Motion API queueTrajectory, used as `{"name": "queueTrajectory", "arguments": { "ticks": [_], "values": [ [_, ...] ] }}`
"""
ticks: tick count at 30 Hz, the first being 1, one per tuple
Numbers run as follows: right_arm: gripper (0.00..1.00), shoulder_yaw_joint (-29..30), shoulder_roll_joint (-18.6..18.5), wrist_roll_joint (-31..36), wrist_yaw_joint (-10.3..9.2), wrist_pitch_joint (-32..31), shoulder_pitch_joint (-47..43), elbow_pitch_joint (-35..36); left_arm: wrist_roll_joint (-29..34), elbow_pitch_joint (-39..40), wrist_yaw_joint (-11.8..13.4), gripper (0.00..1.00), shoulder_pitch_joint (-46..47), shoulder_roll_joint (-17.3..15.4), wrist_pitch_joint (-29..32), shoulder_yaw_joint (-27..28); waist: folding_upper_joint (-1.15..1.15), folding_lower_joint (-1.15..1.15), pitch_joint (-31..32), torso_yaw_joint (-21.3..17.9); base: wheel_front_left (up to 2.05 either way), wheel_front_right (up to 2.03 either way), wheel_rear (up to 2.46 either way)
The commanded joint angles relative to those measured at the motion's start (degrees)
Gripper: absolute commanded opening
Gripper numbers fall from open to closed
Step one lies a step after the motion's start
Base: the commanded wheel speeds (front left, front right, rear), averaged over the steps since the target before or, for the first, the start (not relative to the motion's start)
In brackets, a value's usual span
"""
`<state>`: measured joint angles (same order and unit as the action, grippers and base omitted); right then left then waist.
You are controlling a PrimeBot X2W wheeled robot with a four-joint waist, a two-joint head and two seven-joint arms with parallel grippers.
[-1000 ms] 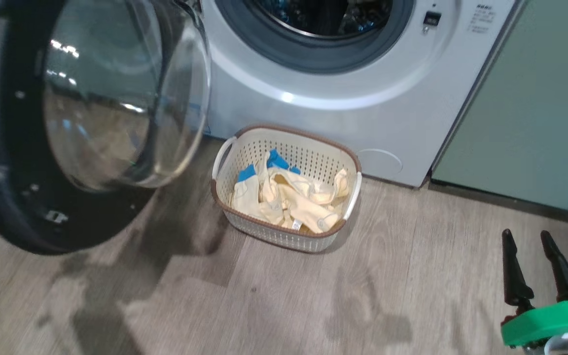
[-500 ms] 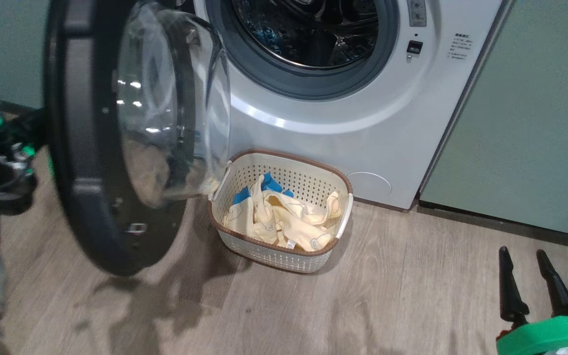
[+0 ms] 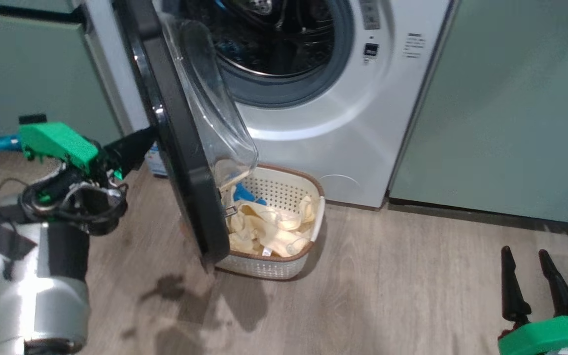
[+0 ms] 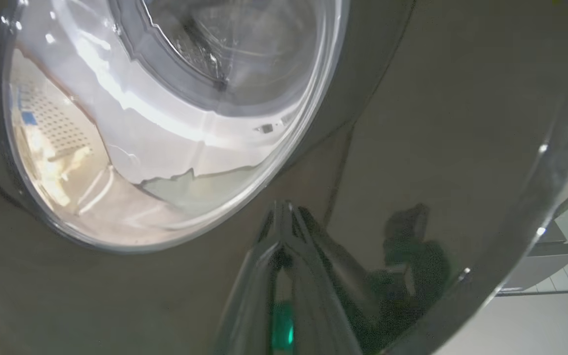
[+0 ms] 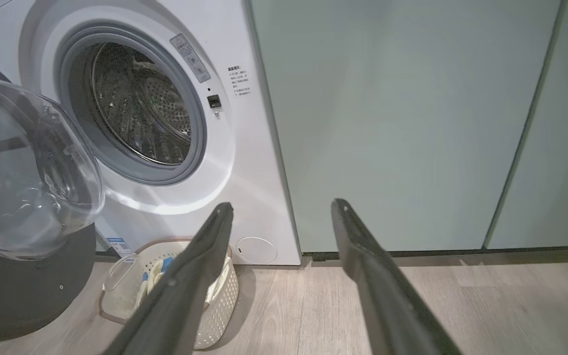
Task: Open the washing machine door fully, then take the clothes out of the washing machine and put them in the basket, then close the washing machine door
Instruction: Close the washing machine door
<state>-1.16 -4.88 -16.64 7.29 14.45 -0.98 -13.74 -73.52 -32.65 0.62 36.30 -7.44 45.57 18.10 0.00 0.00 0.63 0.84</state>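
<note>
The washing machine [image 3: 323, 123] stands with its round black door [image 3: 175, 148] swung about halfway, seen edge-on in the head view, its clear glass bowl [image 3: 210, 98] facing the drum. My left gripper [image 3: 146, 135] is shut, its tips pressed against the door's glossy outer face [image 4: 437, 123]. The basket [image 3: 313, 190] sits on the floor before the machine, partly behind the door, with the cream and blue clothes [image 3: 264, 229] in it. My right gripper [image 3: 528, 266] hangs open at the lower right, holding nothing. In the right wrist view the drum [image 5: 136, 103] looks bare.
Sage-green cabinet panels [image 3: 501, 108] flank the machine on the right and a further panel [image 3: 32, 74] on the left. Wooden floor [image 3: 387, 286] stretches between the basket and my right gripper. The door's lower edge hangs close over the basket's near left side.
The head camera has shifted right and up. The door has swung from wide open towards the machine. My left arm has come into view behind it; the right gripper stays put.
</note>
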Motion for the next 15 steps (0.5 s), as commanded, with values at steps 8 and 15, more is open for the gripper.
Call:
{"name": "queueTrajectory", "arguments": {
  "ticks": [8, 15],
  "values": [
    [1.0, -1.08, -2.25, 0.05, 0.2, 0.55, 1.41, 1.82, -0.79, 4.59, -1.73, 0.0, -0.7, 1.28, -2.35, 1.54, 0.0, 0.0, 0.52, -6.17, 0.0, 0.0, 0.0],
    [1.0, -1.31, -2.57, -0.25, 0.2, 0.55, 0.71, 2.45, -1.35, 4.39, -3.14, 0.0, -1.33, 2.66, -3.54, 0.96, 0.0, 0.0, 0.46, -9.96, 0.0, 0.0, 0.0]
  ]
}}
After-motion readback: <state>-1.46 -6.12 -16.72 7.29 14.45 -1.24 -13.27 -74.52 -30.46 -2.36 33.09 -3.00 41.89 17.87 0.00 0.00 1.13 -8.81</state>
